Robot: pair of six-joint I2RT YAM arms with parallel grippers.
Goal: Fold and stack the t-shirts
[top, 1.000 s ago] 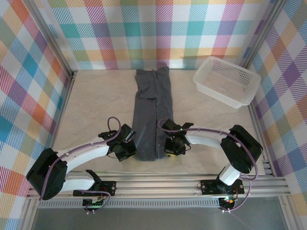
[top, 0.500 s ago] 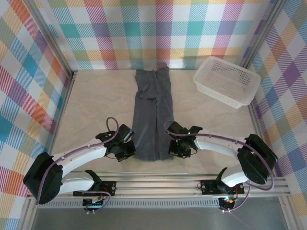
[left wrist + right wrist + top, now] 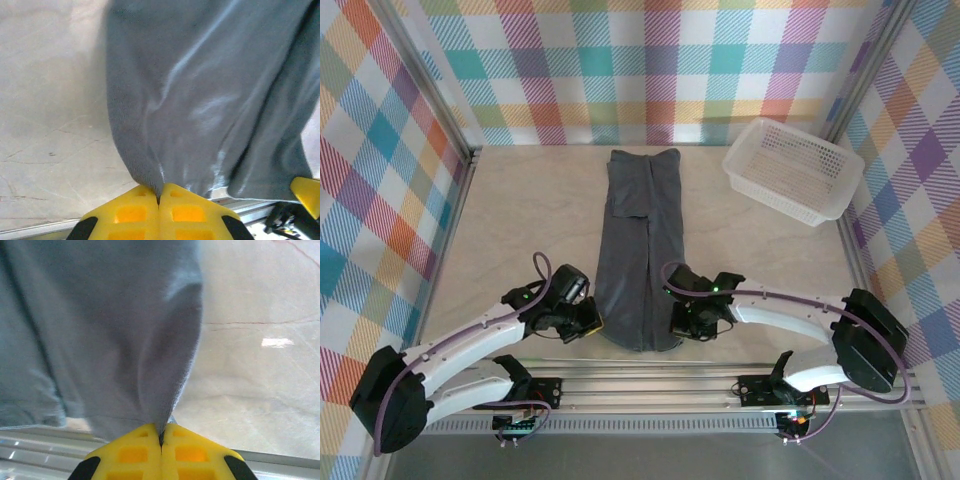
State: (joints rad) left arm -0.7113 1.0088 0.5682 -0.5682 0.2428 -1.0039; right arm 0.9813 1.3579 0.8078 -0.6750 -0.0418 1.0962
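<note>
Both arms have drawn back toward their bases since a second ago, and the t-shirt (image 3: pixel 642 250) has slid toward me with them; its far end now sits a little off the back wall.

It lies as a long, narrow strip down the middle of the table (image 3: pixel 510 220), sides already folded in, running from near the back wall to just short of the front rail (image 3: pixel 650 385). The left gripper (image 3: pixel 159 195) is pinched tight on the near-left corner of the hem, and the right gripper (image 3: pixel 161 435) is closed the same way on the near-right corner, with cloth fanning up out of each pair of yellow fingers (image 3: pixel 130 212).

I judge the fabric to be thin, light and limp. It will sag between the two grips and crease wherever it drags, and it has no stiffness to hold a fold unaided. The corners are the right place to hold it, and I would keep both hands level so the hem stays straight. From the wrist cameras the hem looks slightly lifted, though I cannot be sure it is clear of the table.

The white basket (image 3: pixel 775 198) stands at the far right, well apart from the shirt, and nothing lies along the strip itself. My main concern is the rail just behind the grippers, which leaves little room to pull back further.
</note>
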